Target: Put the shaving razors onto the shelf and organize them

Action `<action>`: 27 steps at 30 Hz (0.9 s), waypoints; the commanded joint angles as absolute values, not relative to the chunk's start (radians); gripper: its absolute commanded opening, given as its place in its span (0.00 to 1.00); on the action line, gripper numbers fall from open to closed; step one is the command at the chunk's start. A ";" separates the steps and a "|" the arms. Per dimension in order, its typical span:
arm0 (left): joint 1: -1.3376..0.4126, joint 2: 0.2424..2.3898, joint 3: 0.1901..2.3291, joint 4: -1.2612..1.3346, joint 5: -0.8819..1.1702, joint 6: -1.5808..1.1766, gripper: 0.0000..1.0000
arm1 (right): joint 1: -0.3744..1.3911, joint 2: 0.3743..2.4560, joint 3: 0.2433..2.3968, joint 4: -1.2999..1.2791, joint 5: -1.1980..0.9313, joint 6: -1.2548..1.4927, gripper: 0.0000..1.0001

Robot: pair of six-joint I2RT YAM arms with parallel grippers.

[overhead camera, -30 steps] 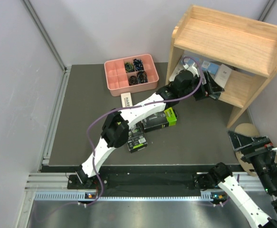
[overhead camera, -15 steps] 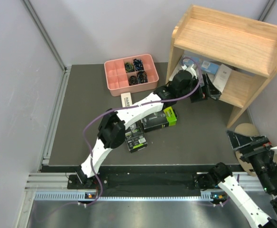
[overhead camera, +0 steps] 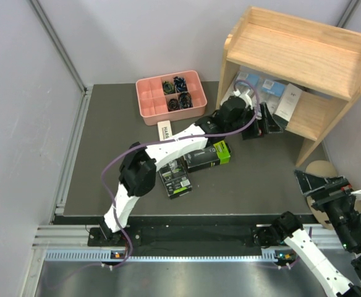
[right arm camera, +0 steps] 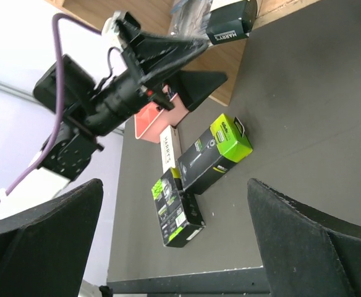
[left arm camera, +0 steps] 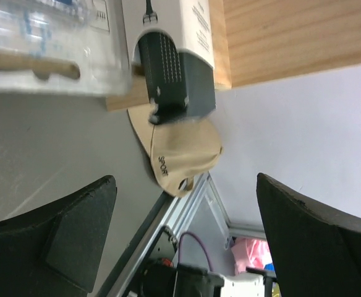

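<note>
Razor packs and wood shelf (overhead camera: 304,46)
Three packs (overhead camera: 272,86) on low level; two black boxes (overhead camera: 208,157), one white box (overhead camera: 165,130) flat on table (overhead camera: 106,161).

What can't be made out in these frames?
Top view: slim white box mostly under the left arm.
Top view: shelf top board hides the lower tier's rear.
Top view: pink tray contents too small.
Left wrist: blister pack blurred, cut by top edge.

dark table (overhead camera: 106,158), pink tray (overhead camera: 151,102), razor boxes (overhead camera: 205,158)
</note>
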State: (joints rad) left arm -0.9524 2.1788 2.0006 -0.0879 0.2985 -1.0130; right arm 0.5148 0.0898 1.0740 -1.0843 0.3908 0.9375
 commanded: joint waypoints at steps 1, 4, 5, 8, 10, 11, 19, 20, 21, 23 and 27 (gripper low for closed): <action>-0.957 1.972 1.867 -0.012 0.296 -0.941 0.99 | 0.511 0.097 1.069 -1.042 0.373 0.931 0.99; -0.957 1.861 1.740 -0.014 0.253 -0.891 0.99 | 0.511 0.103 1.062 -1.034 0.357 0.931 0.99; -0.957 1.835 1.711 -0.024 0.239 -0.873 0.99 | 0.511 0.103 1.049 -1.026 0.354 0.931 0.99; -0.956 1.734 1.620 -0.119 0.151 -0.786 0.99 | 0.511 0.106 1.023 -1.008 0.331 0.933 0.99; -0.951 1.674 1.568 -0.178 0.095 -0.726 0.99 | 0.511 0.113 1.009 -0.999 0.315 0.936 0.99; -0.950 1.658 1.551 -0.213 0.042 -0.710 0.99 | 0.511 0.115 0.997 -0.994 0.308 0.937 0.99; -0.829 1.565 1.375 -0.485 -0.095 -0.655 0.99 | 0.511 0.135 0.943 -0.959 0.264 0.937 0.99; -0.813 1.557 1.358 -0.501 -0.124 -0.657 0.99 | 0.511 0.133 0.940 -0.959 0.264 0.940 0.99; -0.786 1.552 1.329 -0.515 -0.139 -0.657 0.99 | 0.511 0.135 0.939 -0.959 0.262 0.939 0.99; -0.756 1.543 1.309 -0.560 -0.169 -0.652 0.99 | 0.511 0.132 0.930 -0.956 0.259 0.940 0.99; -0.663 1.569 1.290 -0.612 -0.218 -0.620 0.99 | 0.509 0.133 0.917 -0.950 0.250 0.943 0.99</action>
